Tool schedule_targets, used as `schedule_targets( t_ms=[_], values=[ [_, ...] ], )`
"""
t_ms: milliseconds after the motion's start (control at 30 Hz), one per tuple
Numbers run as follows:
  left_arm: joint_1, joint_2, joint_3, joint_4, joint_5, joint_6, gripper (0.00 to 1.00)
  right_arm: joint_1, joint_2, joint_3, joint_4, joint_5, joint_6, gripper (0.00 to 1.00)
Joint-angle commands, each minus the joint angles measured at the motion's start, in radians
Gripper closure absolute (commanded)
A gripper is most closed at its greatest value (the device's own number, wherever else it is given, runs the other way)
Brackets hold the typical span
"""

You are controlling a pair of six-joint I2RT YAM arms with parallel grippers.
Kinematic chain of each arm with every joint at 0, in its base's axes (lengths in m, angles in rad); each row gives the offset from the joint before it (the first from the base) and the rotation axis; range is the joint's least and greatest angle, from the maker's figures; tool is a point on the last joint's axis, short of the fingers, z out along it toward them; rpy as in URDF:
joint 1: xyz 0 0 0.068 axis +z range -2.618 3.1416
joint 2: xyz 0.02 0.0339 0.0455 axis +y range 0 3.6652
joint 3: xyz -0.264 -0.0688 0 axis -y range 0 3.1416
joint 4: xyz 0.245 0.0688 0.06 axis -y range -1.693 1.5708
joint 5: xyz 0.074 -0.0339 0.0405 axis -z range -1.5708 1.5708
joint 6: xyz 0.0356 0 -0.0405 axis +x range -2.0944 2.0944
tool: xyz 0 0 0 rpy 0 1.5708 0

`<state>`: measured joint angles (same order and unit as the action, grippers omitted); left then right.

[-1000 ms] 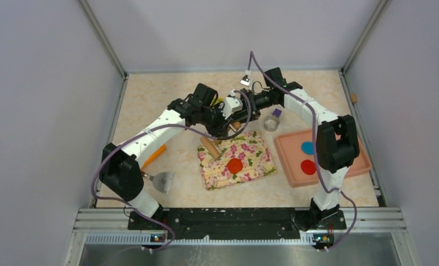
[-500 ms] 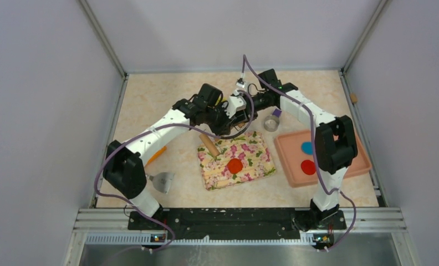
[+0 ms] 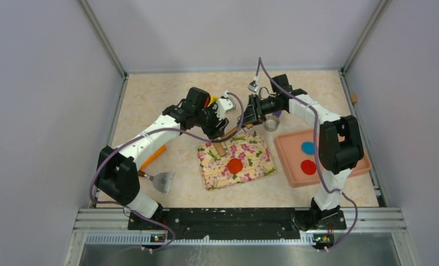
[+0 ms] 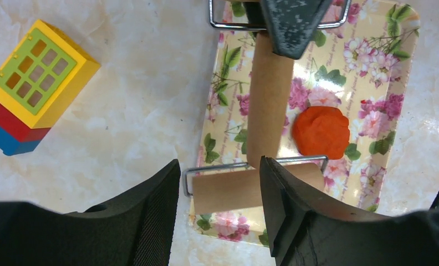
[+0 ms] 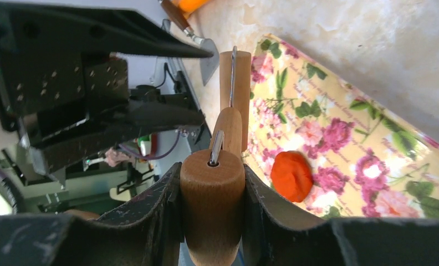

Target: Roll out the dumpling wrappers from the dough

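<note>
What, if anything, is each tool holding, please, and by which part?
The right tool grips the rolling pin by the roller at one end. The left tool is open and holds nothing.

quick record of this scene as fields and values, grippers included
tool: wooden rolling pin with wire frame, over the floral tray
right gripper: shut on one end of the pin
left gripper: open, holding nothing
dough: red-orange clay blob on the floral tray, beside the pin
side tray: flat red disc on peach tray
</note>
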<state>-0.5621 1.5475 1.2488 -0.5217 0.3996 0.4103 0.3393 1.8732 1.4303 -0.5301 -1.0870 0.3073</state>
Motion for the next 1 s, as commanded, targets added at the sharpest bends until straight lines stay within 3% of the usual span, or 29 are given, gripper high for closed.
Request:
schedule_targets(
  t_ms=[0,333,633,733,933,967],
  values=[
    [0.016,-0.001,-0.019,0.069,0.133,0.089,0.42,-0.004,-0.084,-0.008,0.117,-0.119,0.073,1.0],
    [0.006,0.032,-0.008,0.089,0.254,0.092,0.41,-0.031,-0.1,-0.057,0.19,-0.135,0.143,1.0],
    [0.004,0.065,-0.034,0.086,0.184,0.147,0.48,-0.043,-0.11,-0.093,0.289,-0.184,0.233,1.0],
    [0.004,0.07,-0.044,0.123,0.177,0.141,0.61,-0.045,-0.114,-0.1,0.282,-0.175,0.227,1.0],
    [0.004,0.075,-0.016,0.117,0.191,0.114,0.99,-0.048,-0.123,-0.063,0.13,-0.026,0.102,1.0],
    [0.004,0.071,-0.015,0.116,0.194,0.112,1.0,-0.048,-0.129,-0.055,0.098,0.02,0.075,0.94]
  ],
)
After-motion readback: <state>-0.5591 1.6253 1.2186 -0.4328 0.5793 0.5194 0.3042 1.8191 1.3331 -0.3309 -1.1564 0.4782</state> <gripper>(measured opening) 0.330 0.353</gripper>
